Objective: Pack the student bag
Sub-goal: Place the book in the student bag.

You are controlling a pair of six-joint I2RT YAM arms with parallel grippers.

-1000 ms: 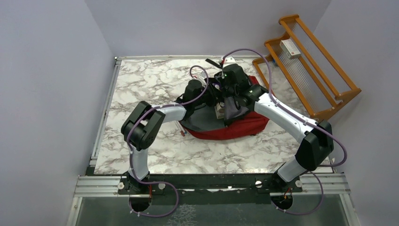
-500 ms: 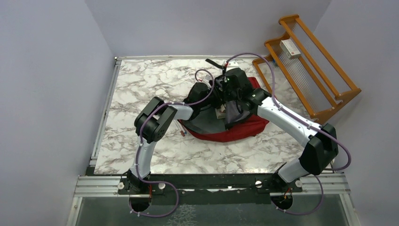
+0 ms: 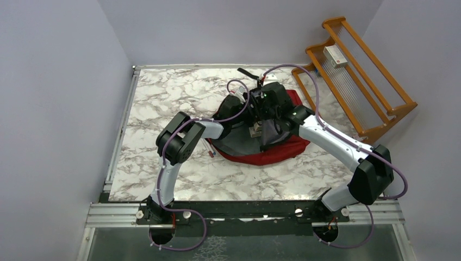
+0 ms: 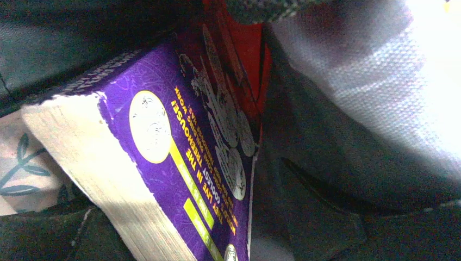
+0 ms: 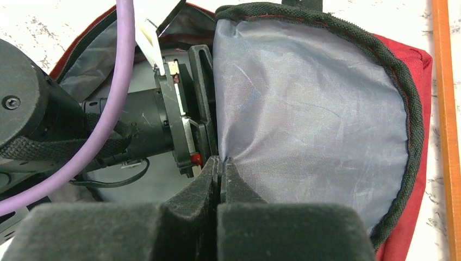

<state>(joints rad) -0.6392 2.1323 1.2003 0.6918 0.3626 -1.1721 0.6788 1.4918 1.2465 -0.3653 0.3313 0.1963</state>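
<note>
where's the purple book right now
In the left wrist view, the purple book sits left of centre, tilted inside the student bag, with grey lining to its right and a leaf-patterned item at its lower left.

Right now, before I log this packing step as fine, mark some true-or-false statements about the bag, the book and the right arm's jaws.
1. The student bag lies on the marble table. True.
2. The right gripper has its jaws wide open. False: they are shut on the bag's grey lining.
3. A purple book is in the bag. True.
4. The wooden rack is bare. False: a small box lies on it.
</note>
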